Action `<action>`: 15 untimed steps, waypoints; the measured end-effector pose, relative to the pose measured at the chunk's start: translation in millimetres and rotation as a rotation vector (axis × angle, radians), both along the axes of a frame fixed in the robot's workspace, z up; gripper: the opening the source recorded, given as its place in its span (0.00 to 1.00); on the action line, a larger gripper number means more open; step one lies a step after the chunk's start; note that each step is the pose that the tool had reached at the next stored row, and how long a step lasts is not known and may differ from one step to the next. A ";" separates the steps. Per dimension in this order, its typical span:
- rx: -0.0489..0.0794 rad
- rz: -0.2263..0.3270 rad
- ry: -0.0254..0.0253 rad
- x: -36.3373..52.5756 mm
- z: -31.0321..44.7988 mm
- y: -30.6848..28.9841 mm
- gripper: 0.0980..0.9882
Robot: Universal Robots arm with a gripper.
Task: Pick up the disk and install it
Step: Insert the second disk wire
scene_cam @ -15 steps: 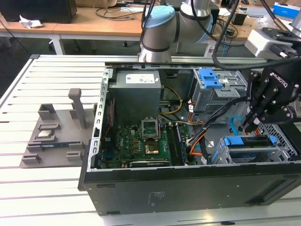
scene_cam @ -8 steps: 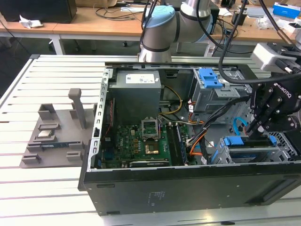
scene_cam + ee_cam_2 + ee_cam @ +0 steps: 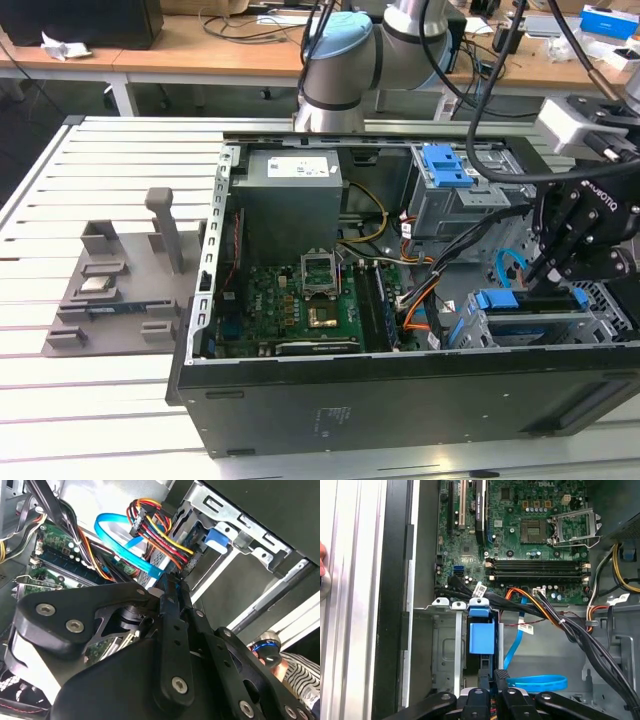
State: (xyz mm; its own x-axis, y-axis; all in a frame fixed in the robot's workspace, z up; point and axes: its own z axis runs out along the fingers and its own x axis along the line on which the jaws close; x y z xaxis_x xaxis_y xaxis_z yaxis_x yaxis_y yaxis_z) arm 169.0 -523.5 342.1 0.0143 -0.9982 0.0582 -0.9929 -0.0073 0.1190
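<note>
The gripper is hanging low over the drive cage inside the open computer case, its jaws pressed close together and apparently gripping something thin. Just beyond them, the disk is sitting in the cage, blue bracket showing, probably already slid home. Farther off, the motherboard is lying exposed.

A bright blue plastic bracket stands out against the grey metal drive cage. The flat green motherboard carries black slots. A light blue flat cable loops beside a bundle of red, yellow, orange and black wires. The open black computer case sits on a white slatted table. The matte black gripper has silver screws.
</note>
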 end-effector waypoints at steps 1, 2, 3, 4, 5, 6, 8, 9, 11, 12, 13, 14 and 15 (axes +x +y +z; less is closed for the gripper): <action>0.000 0.000 0.0000 0.1 -1.3 0.0 0.07; 0.000 0.000 0.0000 0.1 -2.5 0.0 0.07; 0.000 0.000 0.0000 0.1 -3.6 0.0 0.07; -0.001 0.000 0.0000 0.1 -4.4 0.0 0.07; -0.001 0.000 0.0000 0.1 -4.7 0.0 0.07; 0.000 0.000 0.0000 0.1 -4.9 0.0 0.07; 0.001 0.000 -0.0002 0.1 -5.3 0.0 0.07; 0.001 0.000 -0.0001 0.1 -5.4 0.0 0.08; 0.001 0.000 0.0000 0.1 -5.2 0.0 0.15; 0.000 0.000 0.0000 0.1 -4.1 0.0 0.15; 0.000 0.000 0.0000 0.0 4.0 0.3 0.15; 0.000 0.000 -0.0001 0.0 10.3 1.7 0.15; 0.000 0.000 0.0000 0.0 21.0 4.0 0.07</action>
State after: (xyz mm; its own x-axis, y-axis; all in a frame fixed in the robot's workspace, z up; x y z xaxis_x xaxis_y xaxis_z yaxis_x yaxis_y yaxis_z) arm 169.0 -519.5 363.1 0.0144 -0.9982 0.0583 -0.9929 -0.0074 0.1189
